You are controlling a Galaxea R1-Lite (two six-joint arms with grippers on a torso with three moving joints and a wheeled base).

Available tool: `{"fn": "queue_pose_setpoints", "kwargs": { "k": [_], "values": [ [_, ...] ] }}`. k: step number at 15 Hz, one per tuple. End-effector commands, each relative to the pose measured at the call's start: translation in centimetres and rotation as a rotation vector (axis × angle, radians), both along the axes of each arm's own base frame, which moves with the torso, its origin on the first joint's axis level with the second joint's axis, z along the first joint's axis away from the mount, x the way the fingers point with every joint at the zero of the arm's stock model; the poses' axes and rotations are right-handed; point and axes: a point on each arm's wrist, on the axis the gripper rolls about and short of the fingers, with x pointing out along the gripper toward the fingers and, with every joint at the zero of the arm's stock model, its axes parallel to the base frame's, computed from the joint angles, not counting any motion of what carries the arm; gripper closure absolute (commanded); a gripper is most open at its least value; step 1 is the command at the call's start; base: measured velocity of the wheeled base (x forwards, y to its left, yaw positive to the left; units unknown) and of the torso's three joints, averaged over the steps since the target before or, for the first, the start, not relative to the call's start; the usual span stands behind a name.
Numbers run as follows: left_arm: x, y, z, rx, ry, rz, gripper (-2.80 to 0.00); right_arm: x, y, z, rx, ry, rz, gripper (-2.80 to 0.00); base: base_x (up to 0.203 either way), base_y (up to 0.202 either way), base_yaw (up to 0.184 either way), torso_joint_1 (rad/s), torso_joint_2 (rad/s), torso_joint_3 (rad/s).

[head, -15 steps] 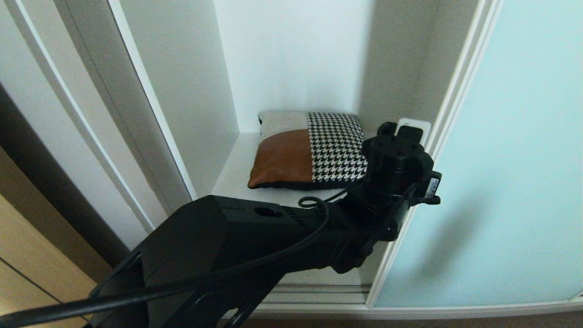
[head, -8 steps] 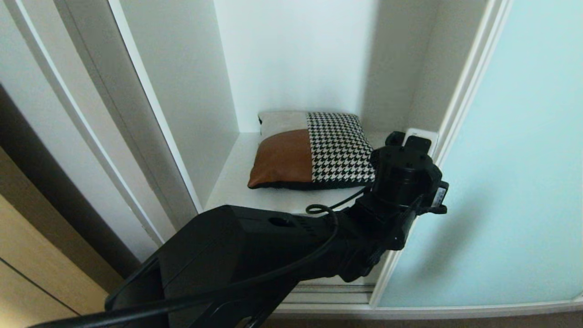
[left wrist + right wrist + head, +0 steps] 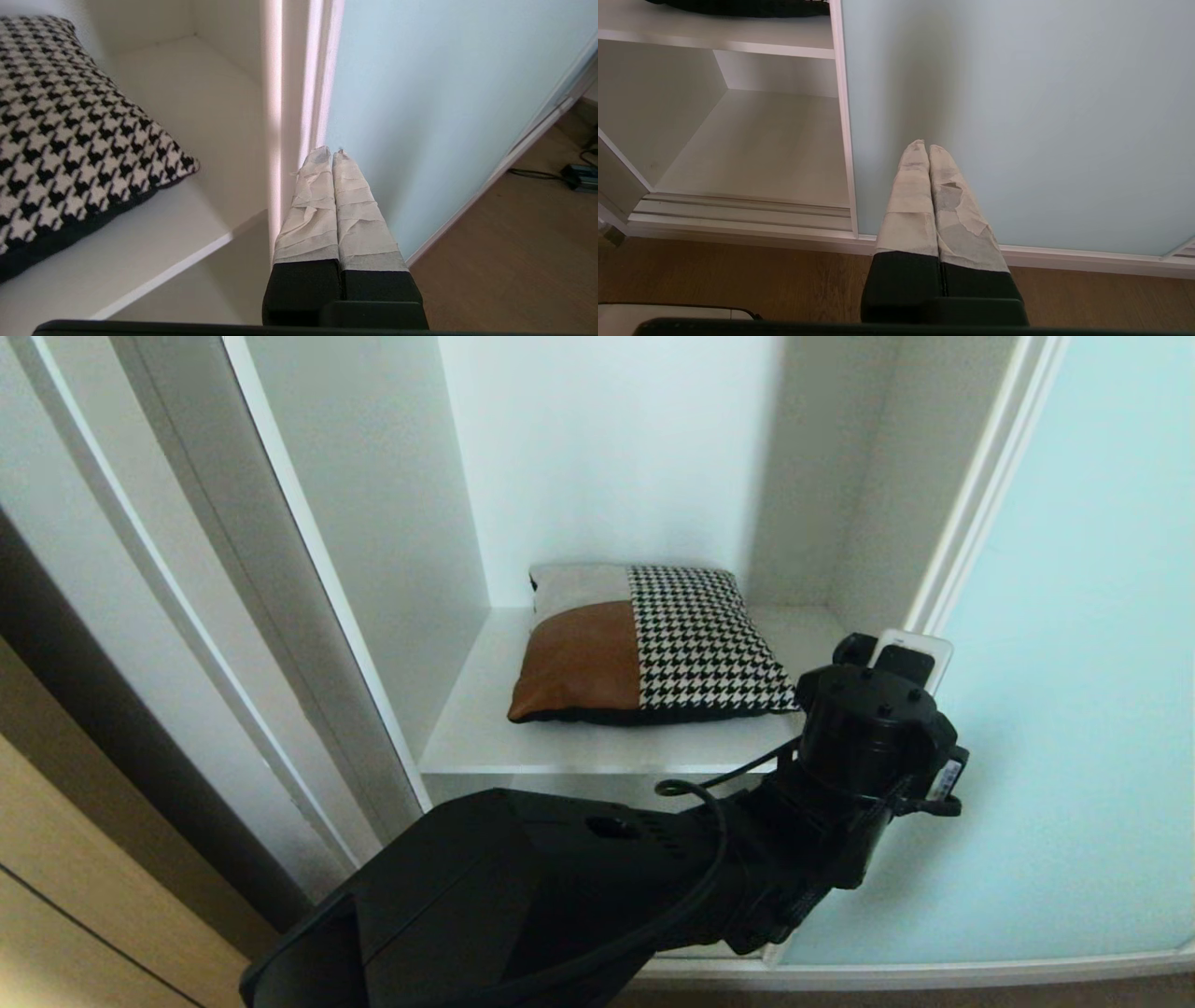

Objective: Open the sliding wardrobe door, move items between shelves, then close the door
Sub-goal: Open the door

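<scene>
Pushing sliding wardrobe door (image 3: pixel 420 93) open | left gripper (image 3: pixel 331 154) fingers together, tips against door frame edge for sideways push | cushion (image 3: pixel 644 644) on shelf (image 3: pixel 597 747) beside gripper | right gripper (image 3: pixel 928 148) closed, idle before door

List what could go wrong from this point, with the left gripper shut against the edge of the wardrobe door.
1. The left gripper only presses on the thin frame of the sliding wardrobe door, shut with nothing gripped, so it may slip onto the glass.
2. The cushion lies near the shelf front; an arm reaching in could knock it off.
</scene>
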Motion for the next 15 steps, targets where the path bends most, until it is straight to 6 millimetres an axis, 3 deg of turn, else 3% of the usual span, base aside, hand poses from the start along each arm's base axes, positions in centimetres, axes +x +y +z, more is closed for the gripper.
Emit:
{"fn": "queue_pose_setpoints", "kwargs": {
  "k": [1,4,8,12,15],
  "values": [
    [-0.3,0.5,1.3,-0.032,-0.015,0.007,0.00,0.0,0.0,0.0,0.000,-0.001,0.000,0.00,0.000,0.000,0.000,0.000,0.00,0.000],
    [-2.0,3.5,6.5,-0.089,-0.047,0.027,0.00,0.0,0.0,0.0,0.000,-0.001,0.002,0.00,0.000,0.000,0.000,0.000,0.00,0.000],
    [-6.4,11.4,14.5,-0.168,-0.083,0.095,0.00,0.0,0.0,0.0,0.000,-0.001,0.000,0.00,0.000,0.000,0.000,0.000,0.00,0.000],
    [-10.5,22.4,19.2,-0.155,-0.114,0.251,0.00,0.0,0.0,0.0,0.000,-0.001,0.000,0.00,0.000,0.000,0.000,0.000,0.00,0.000],
    [-12.9,31.6,21.3,-0.099,-0.126,0.442,0.00,0.0,0.0,0.0,0.000,-0.001,0.000,0.00,0.000,0.000,0.000,0.000,0.00,0.000]
  ]
}}
